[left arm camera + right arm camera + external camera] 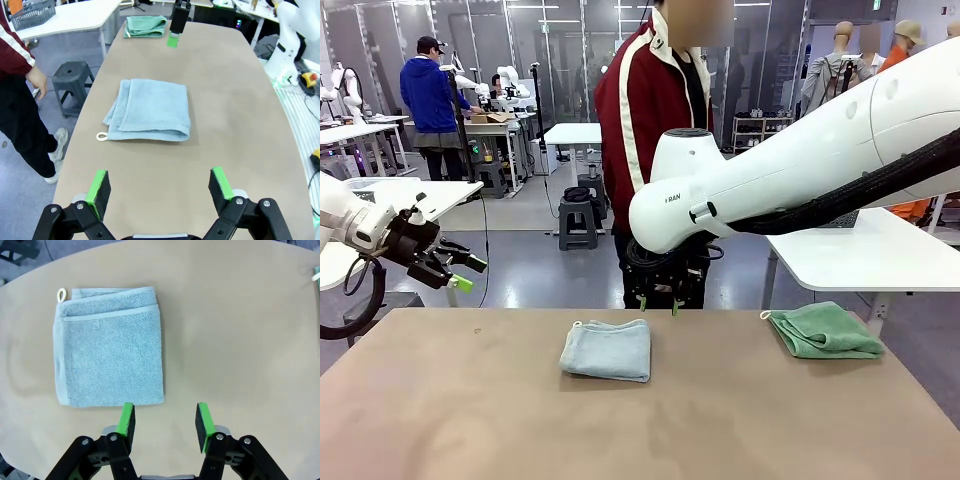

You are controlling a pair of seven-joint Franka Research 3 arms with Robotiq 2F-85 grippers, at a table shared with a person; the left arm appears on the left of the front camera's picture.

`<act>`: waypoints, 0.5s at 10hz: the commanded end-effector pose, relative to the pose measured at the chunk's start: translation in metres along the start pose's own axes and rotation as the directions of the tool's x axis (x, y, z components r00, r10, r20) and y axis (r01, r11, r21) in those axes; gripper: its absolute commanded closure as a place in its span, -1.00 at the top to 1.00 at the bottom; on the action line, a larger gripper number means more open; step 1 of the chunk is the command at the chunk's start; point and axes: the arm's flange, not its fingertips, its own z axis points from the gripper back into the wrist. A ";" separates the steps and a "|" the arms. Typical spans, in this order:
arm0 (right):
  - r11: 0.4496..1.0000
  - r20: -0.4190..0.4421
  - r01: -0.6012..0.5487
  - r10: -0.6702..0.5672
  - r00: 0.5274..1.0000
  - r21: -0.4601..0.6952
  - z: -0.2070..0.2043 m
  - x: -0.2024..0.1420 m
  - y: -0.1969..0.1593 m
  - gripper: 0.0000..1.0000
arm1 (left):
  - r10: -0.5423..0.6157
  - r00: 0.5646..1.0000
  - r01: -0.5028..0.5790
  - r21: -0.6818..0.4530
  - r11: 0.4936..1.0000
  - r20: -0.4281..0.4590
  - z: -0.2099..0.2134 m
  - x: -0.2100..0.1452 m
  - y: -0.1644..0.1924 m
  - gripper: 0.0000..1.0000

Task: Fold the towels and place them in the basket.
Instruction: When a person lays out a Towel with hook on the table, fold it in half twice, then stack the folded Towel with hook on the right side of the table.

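A light grey-blue towel (607, 350) lies folded on the brown table (470, 400), near the middle. A mint green towel (823, 330) lies folded at the far right edge. My right gripper (658, 303) hangs over the far edge behind the grey towel. Its own camera shows that gripper (165, 420) open and empty, just beside the towel (110, 347). My left gripper (468, 273) hovers open off the table's left end. From that wrist, the left gripper (159, 185) looks along the table at the grey towel (150, 110), the green towel (145, 26) and the basket (32, 14) on a white side table.
A person in a red jacket (645, 100) stands at the far side, one hand (37, 82) hanging by the table edge. A grey stool (72, 77) stands beside the person. A white side table (860, 255) is at the right.
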 end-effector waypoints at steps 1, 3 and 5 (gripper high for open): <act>1.000 0.006 0.004 -0.004 1.000 -0.017 0.001 0.003 0.001 0.24 | -0.003 1.000 0.003 0.005 1.000 -0.002 0.000 0.002 -0.001 1.00; 1.000 0.006 0.004 -0.004 1.000 -0.017 0.001 0.003 0.001 0.24 | -0.003 1.000 0.003 0.005 1.000 -0.002 0.000 0.002 -0.001 1.00; 1.000 0.006 0.004 -0.004 1.000 -0.017 0.001 0.003 0.001 0.24 | -0.003 1.000 0.003 0.005 1.000 -0.002 0.000 0.002 -0.001 1.00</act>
